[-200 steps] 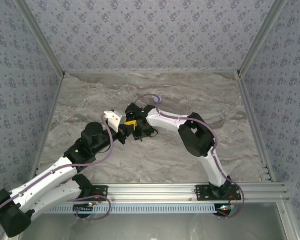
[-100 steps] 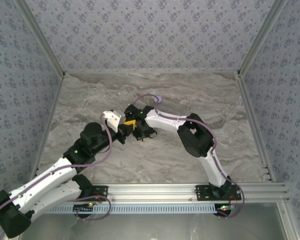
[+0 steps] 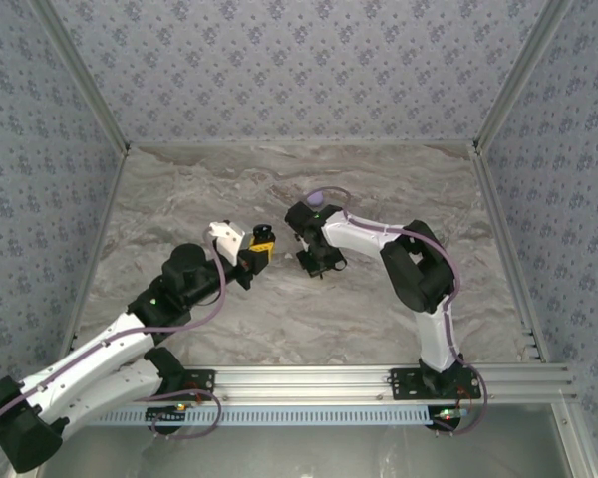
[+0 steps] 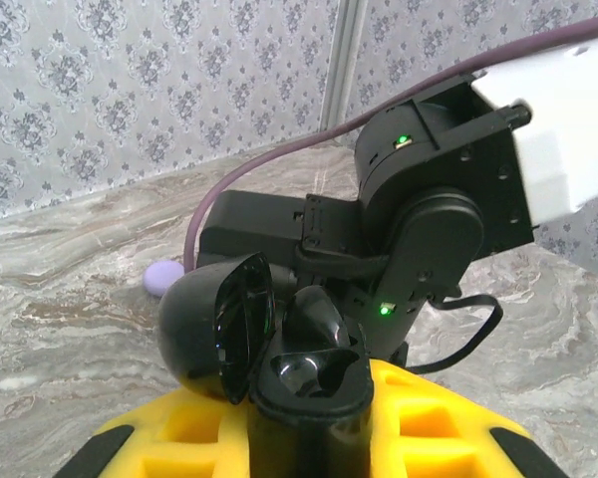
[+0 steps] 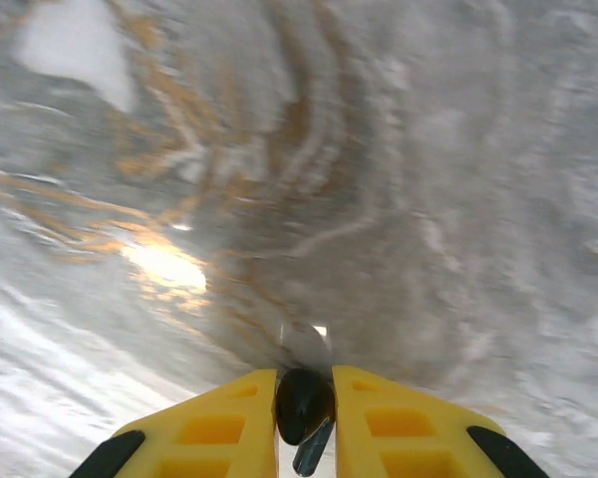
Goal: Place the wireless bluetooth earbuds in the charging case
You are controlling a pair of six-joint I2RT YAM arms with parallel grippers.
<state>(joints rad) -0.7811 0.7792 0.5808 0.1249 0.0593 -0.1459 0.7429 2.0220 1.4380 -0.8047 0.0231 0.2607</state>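
Earbud drawn away from the case
Left pincer (image 4: 306,423) clamps the black charging case (image 4: 214,324), lid open to receive; right pincer (image 5: 305,423) pinches a black earbud (image 5: 303,400) down at the table (image 5: 439,189), apart from it

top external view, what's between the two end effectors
Bare marble table lies between the left end effector and the right end effector, in the top view.
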